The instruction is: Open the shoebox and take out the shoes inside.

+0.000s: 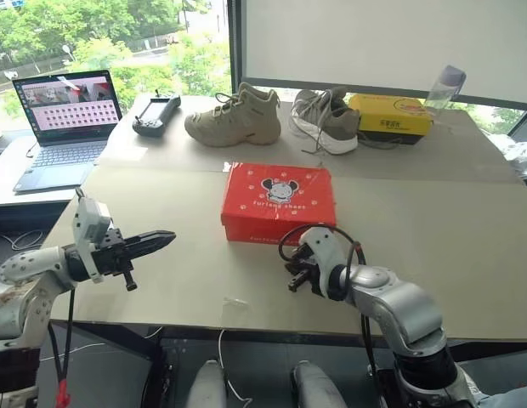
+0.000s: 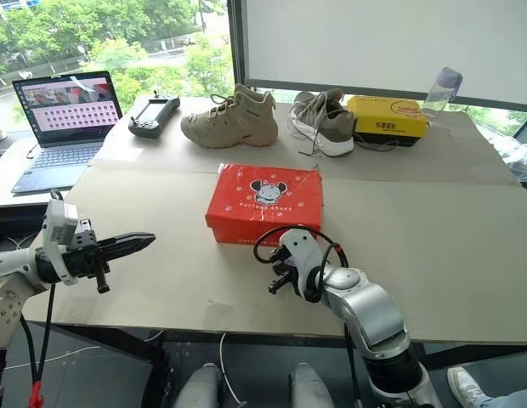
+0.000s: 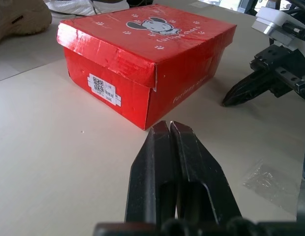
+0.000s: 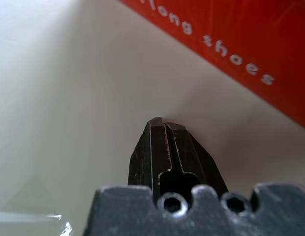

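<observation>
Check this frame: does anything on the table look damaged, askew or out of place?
Mostly tidy. The red shoebox sits closed, but its lid is creased and scuffed along the edge above the label. A scrap of clear plastic film lies loose on the table near the front edge. At the back, the grey sneaker's laces trail untied.

Left gripper (image 1: 164, 239) closed, pointing level toward right; right gripper (image 4: 165, 127) closed, angled downward, wrist bent
</observation>
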### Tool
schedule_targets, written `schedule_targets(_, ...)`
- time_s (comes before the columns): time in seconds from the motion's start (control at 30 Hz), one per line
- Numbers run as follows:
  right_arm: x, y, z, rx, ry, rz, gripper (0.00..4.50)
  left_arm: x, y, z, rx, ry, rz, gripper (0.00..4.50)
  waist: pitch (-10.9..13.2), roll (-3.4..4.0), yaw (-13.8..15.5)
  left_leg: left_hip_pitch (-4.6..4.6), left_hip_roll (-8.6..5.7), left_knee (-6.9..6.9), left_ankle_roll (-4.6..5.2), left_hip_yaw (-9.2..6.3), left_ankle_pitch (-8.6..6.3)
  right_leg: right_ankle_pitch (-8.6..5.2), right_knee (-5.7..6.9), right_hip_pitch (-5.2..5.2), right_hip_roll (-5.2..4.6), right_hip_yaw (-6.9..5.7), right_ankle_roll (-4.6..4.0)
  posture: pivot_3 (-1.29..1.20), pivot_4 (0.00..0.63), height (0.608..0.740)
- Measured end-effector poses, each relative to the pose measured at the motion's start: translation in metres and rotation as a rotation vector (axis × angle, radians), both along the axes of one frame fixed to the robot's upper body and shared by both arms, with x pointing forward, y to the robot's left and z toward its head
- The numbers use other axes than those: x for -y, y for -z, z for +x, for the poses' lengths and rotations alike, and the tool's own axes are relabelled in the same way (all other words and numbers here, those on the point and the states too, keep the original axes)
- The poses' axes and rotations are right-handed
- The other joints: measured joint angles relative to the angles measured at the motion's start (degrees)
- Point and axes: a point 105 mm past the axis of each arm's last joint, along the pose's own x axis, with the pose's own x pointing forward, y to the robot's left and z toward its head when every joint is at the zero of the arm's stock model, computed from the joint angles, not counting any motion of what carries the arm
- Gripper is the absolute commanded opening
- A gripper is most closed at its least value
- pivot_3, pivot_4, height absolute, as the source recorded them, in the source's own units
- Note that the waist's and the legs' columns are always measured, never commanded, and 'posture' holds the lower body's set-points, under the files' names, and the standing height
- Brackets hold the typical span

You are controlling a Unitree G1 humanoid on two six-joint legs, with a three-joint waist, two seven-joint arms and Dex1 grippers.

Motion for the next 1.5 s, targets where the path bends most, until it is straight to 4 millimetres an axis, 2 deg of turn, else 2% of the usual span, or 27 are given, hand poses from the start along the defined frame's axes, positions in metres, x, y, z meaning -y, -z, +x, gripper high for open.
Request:
schedule_targets(0.2,0.003,-0.001,0.02,0.04,0.094,0.035,0.0,0.005,-0.004,0.015,0.035,0.049,0.01,0.1,0.0,0.0,0.1,0.01,0.01,-0.02,0.01,0.01,0.0,0.01,0.0,0.01,0.02,-0.01,0.0,0.0,0.15,0.712)
schedule_targets(0.37,0.001,-0.004,0.022,0.058,0.091,0.049,0.0,0.006,-0.001,0.037,0.012,0.086,-0.012,0.1,0.0,0.0,0.0,-0.02,0.01,-0.03,0.02,-0.02,0.01,0.14,0.05,-0.02,0.06,-0.02,0.24,0.0,0.15,0.712)
schedule_targets(0.5,0.001,-0.006,0.023,0.064,0.096,0.057,0.0,0.009,-0.002,0.046,0.03,0.107,-0.025,0.1,0.0,0.0,-0.3,-0.02,0.02,-0.04,0.03,-0.02,0.01,0.21,0.09,-0.02,0.06,-0.02,0.36,0.0,0.15,0.712)
schedule_targets(0.87,0.003,-0.013,0.024,0.079,0.112,0.086,0.0,0.026,0.028,0.045,0.036,0.098,-0.114,0.1,0.0,0.0,-0.2,-0.02,0.02,-0.02,0.04,-0.04,0.03,0.21,0.13,-0.02,0.06,-0.02,0.36,0.0,0.15,0.712)
schedule_targets(1.07,0.005,-0.015,0.024,0.074,0.105,0.083,0.0,0.026,0.022,0.043,0.098,0.069,-0.136,0.1,0.0,0.0,-0.1,-0.01,0.02,-0.01,0.05,-0.04,0.03,0.21,0.12,0.0,0.06,-0.02,0.36,0.0,0.15,0.712)
schedule_targets(1.27,0.001,-0.026,0.027,0.088,0.074,0.091,0.0,0.031,0.023,0.041,0.121,0.048,-0.206,0.1,0.0,0.0,-0.1,-0.01,0.02,-0.01,0.05,-0.04,0.03,0.21,0.13,0.0,0.06,-0.02,0.36,0.0,0.15,0.712)
schedule_targets(1.5,-0.007,-0.051,0.034,0.149,0.029,0.109,0.0,0.042,0.022,0.045,0.147,0.019,-0.265,0.1,0.0,0.0,-0.2,-0.01,0.02,-0.01,0.06,-0.04,0.03,0.22,0.13,0.0,0.06,-0.02,0.37,0.0,0.15,0.712)
